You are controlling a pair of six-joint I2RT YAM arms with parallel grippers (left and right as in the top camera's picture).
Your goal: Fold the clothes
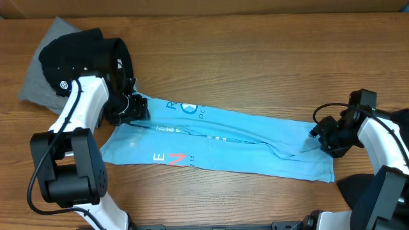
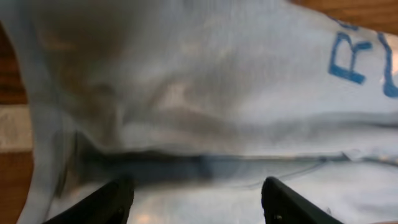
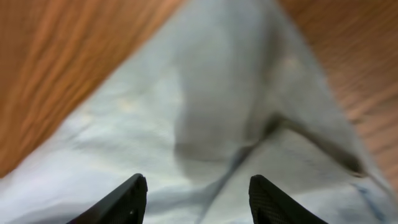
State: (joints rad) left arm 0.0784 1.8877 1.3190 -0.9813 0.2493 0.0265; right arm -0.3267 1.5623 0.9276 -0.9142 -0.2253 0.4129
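Found light blue T-shirt point(image 1: 217, 144) folded lengthwise into a long strip on table point(image 1: 268, 57); crosswise folds judged outstanding. Saw left gripper point(image 2: 196, 196) over its left end, right gripper point(image 3: 198, 193) over right end, both spread, pinching nothing. Noted black shirt point(image 1: 77, 54) and grey shirt point(image 1: 35, 80) heaped beyond left arm

"R" on blue T-shirt point(image 2: 205, 81)

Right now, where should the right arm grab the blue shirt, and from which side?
Grip the raised fold at the right end of the light blue shirt, coming from the right with the right gripper, jaws open astride it. Elsewhere the strip lies flat, likely hard to pinch.
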